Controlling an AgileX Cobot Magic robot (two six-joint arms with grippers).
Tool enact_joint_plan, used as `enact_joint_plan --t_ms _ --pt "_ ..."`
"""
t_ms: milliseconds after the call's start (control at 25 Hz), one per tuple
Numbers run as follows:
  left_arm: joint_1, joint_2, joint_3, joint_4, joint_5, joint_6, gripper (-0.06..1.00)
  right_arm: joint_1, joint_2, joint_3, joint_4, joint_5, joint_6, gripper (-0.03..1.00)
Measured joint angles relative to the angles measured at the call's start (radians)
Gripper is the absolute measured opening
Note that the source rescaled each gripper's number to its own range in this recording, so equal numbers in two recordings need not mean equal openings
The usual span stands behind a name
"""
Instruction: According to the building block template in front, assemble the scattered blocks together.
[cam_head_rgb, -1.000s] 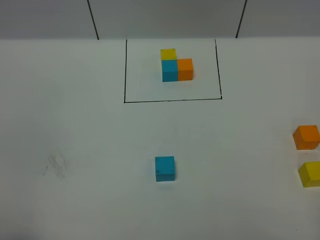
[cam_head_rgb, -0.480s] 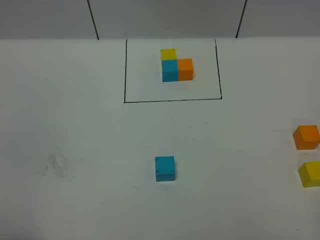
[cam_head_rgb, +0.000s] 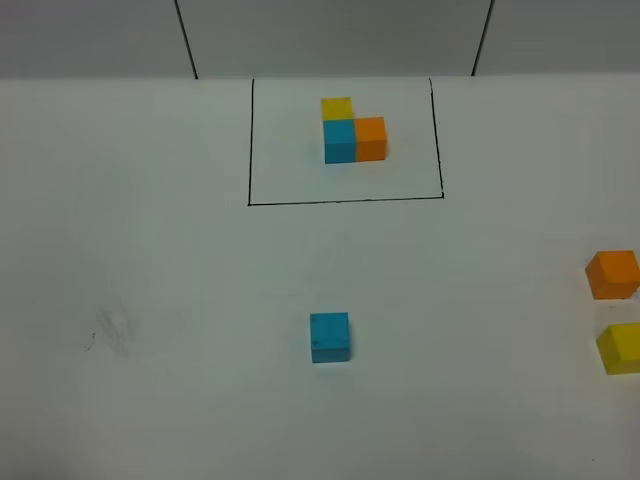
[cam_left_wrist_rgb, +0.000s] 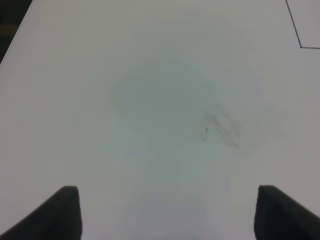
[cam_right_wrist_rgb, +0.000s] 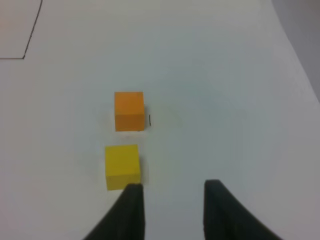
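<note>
right gripper (cam_right_wrist_rgb: 173, 185) first: it's partly open with nothing in it, hanging low over the desk (cam_head_rgb: 150, 250) near the right edge. the yellow block (cam_right_wrist_rgb: 122, 165) sits just ahead of one of its fingertips, off to that side rather than between the two. the orange block (cam_right_wrist_rgb: 129, 110) is just past the yellow one, close but not touching.

my guess is the step is grabbing the yellow block. to do it well i'd open the jaws wide first, slide over till the block is centred between them, square up to its flat faces, then come straight down. going down as is would probably shove it. mind the orange one too, there's not much gap.

left gripper (cam_left_wrist_rgb: 169, 200) is spread open and empty over bare desk on the left side, with only a faint scuff (cam_left_wrist_rgb: 220, 127) under it and no block near.

the blue block (cam_head_rgb: 329, 336) is alone mid-desk, a bit toward the near edge, well apart from both grippers. the template (cam_head_rgb: 353, 133) is at the far edge inside its black rectangle (cam_head_rgb: 345, 201): yellow behind blue, orange on blue's right. nothing's joined yet.
</note>
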Motion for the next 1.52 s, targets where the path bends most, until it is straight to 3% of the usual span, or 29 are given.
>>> enact_joint_plan --t_ms 400,520,640,840,960,1240,1520 --pt "0.0 0.0 0.0 0.0 0.0 0.0 0.6 0.0 0.0 0.0 0.0 0.0 0.006 0.01" --pt "0.0 0.0 0.0 0.0 0.0 0.0 0.6 0.0 0.05 -0.002 0.004 -0.001 0.05 0.08" --pt "0.0 0.0 0.0 0.0 0.0 0.0 0.6 0.0 0.178 -0.024 0.025 -0.029 0.092 0.28" --pt "0.0 0.0 0.0 0.0 0.0 0.0 0.6 0.0 0.462 -0.074 0.034 -0.106 0.104 0.78" --pt "0.0 0.0 0.0 0.0 0.0 0.0 0.6 0.0 0.628 -0.119 0.034 -0.141 0.105 0.96" --pt "0.0 0.0 0.0 0.0 0.0 0.0 0.6 0.0 0.956 -0.252 0.034 -0.207 0.105 1.0" --pt "0.0 0.0 0.0 0.0 0.0 0.0 0.6 0.0 1.205 -0.335 0.034 -0.283 0.105 0.94"
